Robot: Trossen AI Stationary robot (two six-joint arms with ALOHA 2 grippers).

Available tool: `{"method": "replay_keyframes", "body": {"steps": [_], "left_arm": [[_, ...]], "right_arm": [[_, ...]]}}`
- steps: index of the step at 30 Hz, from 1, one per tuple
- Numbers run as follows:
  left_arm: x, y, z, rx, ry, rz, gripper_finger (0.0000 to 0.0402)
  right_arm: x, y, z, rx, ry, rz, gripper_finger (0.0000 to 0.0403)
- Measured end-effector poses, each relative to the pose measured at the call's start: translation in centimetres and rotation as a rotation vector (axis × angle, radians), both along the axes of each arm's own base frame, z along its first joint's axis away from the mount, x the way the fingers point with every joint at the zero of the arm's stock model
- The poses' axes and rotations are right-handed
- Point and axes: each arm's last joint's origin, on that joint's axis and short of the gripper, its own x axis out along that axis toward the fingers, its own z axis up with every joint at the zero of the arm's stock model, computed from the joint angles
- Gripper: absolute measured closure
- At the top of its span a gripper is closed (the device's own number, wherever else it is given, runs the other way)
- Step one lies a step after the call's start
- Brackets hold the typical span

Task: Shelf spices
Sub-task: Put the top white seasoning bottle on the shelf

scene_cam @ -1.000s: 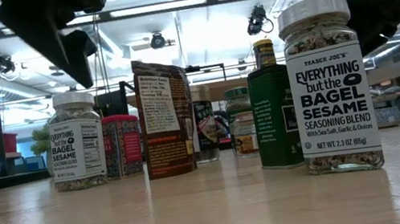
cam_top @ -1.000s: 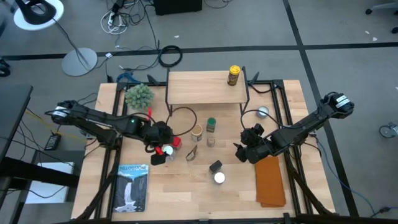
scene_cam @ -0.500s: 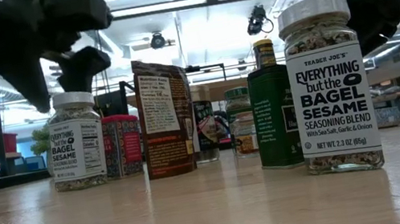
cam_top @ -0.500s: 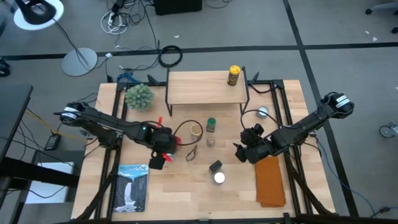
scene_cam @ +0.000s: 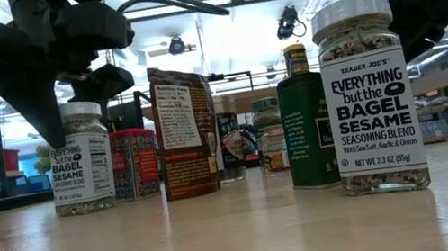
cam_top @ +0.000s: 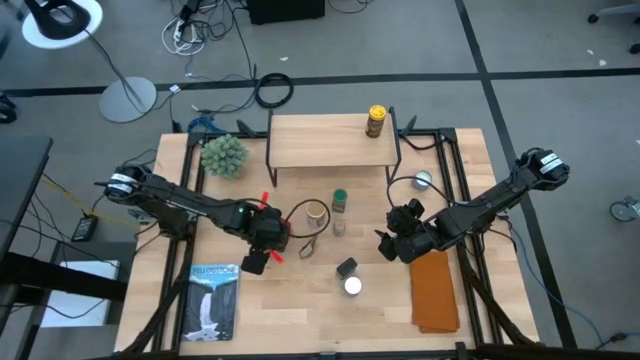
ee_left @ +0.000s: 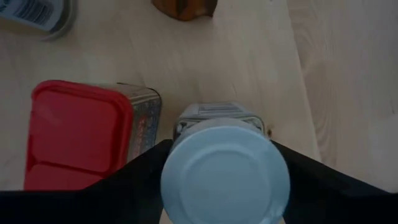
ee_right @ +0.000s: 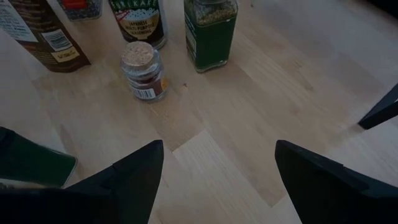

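My left gripper (cam_top: 268,238) stands over the left part of the spice group, with its fingers on either side of a white-capped seasoning jar (ee_left: 225,180). That jar stands on its base on the table (scene_cam: 79,159), next to the red tin (ee_left: 78,134). My right gripper (cam_top: 392,243) hangs open above bare table, right of the group. To its left stand a cork-topped jar (ee_right: 144,71), a green jar (ee_right: 211,31) and a brown packet (ee_right: 46,37). The shelf (cam_top: 330,140) carries one yellow-capped jar (cam_top: 376,120). My left gripper is shut on the white cap (ee_left: 186,155) of the seasoning jar, one finger (ee_left: 143,171) on each side of the cap. It comes from above, pointing down. The jar's base is on the table, and the jar stands close to upright.
A second white-capped jar (cam_top: 352,287) and a black box (cam_top: 346,267) stand near the near edge. An orange cloth (cam_top: 435,290) lies on the right and a booklet (cam_top: 213,300) at the near left. The fuzzy plant (cam_top: 222,155) and a silver round tin (cam_top: 423,181) flank the shelf.
My left gripper has come down over the white-capped jar, so that its fingers now sit around the cap. In the low view the jar has shifted a little sideways on the table. My right arm has kept still.
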Motion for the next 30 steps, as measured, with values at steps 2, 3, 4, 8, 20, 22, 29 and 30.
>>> {"method": "replay_keyframes", "body": {"steps": [2, 3, 4, 8, 20, 22, 29, 30], "left_arm": [[0.0, 0.0, 0.0, 0.006, 0.002, 0.002, 0.0157], [0.0, 0.0, 0.0, 0.006, 0.003, 0.003, 0.0160], [0.0, 0.0, 0.0, 0.006, 0.002, 0.003, 0.0165], [0.0, 0.0, 0.0, 0.004, 0.003, 0.007, 0.0189], [-0.3, 0.0, 1.0, -0.042, 0.063, 0.114, 0.0203], [0.0, -0.1, 2.0, -0.047, 0.050, 0.117, 0.0203], [0.8, -0.1, 6.7, -0.048, 0.014, 0.123, 0.0203], [0.7, 0.1, 7.6, -0.038, 0.017, 0.122, 0.0203]], "right_arm": [[0.0, 0.0, 0.0, 0.000, 0.000, 0.000, 0.0096], [0.0, 0.0, 0.0, 0.000, 0.000, 0.000, 0.0096], [0.0, 0.0, 0.0, 0.000, 0.000, -0.001, 0.0096], [0.0, 0.0, 0.0, 0.000, 0.001, 0.000, 0.0096], [0.0, 0.0, 0.0, -0.001, 0.001, -0.001, 0.0096], [0.0, 0.0, 0.0, -0.001, 0.001, 0.000, 0.0096], [0.0, 0.0, 0.0, -0.002, 0.002, 0.000, 0.0096], [0.0, 0.0, 0.0, -0.004, 0.003, 0.002, 0.0096]]}}
